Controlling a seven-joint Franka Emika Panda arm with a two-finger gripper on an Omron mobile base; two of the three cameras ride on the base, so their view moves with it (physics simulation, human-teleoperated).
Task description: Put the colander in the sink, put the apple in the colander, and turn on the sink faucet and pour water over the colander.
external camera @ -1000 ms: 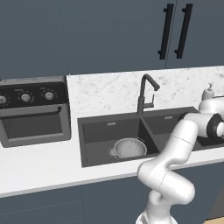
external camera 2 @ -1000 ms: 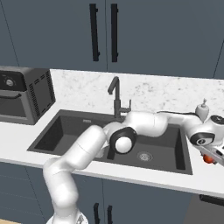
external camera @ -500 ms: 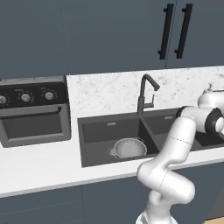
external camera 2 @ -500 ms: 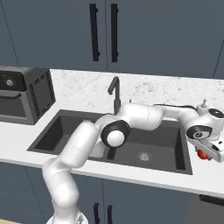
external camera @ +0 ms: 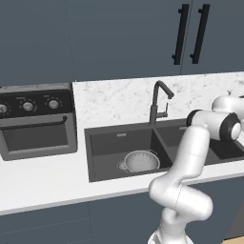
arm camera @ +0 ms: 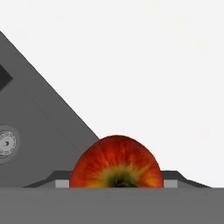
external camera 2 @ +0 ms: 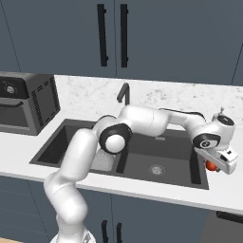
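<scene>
Now the arm has shifted slightly left over the last second, with the gripper (external camera 2: 214, 166) still out past the right basin of the sink (external camera: 119, 140) at the counter edge, where the apple (arm camera: 116, 162) sits directly under it, between the finger tips in the hand view. Whether the fingers pinch the fruit or merely straddle it, I cannot tell. Far to the left of the gripper, the colander (external camera: 140, 161) already sits in the left basin, so the apple pickup looks like the step under way.
</scene>
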